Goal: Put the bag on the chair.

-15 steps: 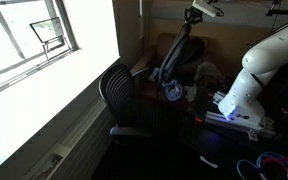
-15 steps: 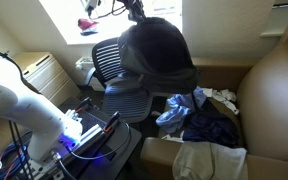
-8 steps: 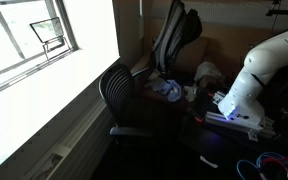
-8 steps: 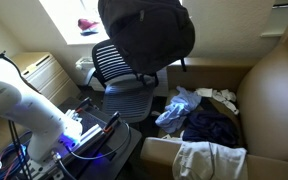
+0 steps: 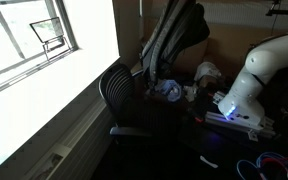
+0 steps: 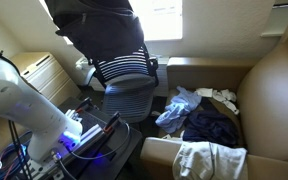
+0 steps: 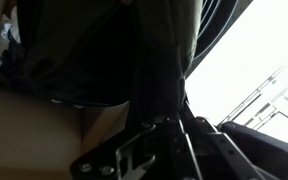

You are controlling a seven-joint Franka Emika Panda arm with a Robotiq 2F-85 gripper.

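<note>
I am counting one bag (image 5: 174,35), one chair (image 5: 119,95) and one white arm (image 5: 256,72), which is mine. On the brown couch (image 6: 276,90) four lots of cloth are lying: one pale blue bundle (image 6: 179,106), one dark blue garment (image 6: 212,126) and two whitish cloths (image 6: 209,160). One window (image 5: 29,35) is letting in strong light beside the chair.

The bag is showing as dark, almost black, soft and slack. In an exterior view it is looking greyer, long and narrow, with straps and folds running down its length. In the wrist view it is filling most of the picture as black fabric.

The bag is hanging in the air, off the floor and off the seat. In both exterior views its top is running out of the picture. Its lower end is dangling over the top of the chair's ribbed backrest (image 6: 124,70), and I cannot tell whether the two are touching.

My gripper (image 7: 156,128) is clamping the bag. A dark band of it is running straight into the linkage, though the fingertips themselves are lost in shadow.
</note>
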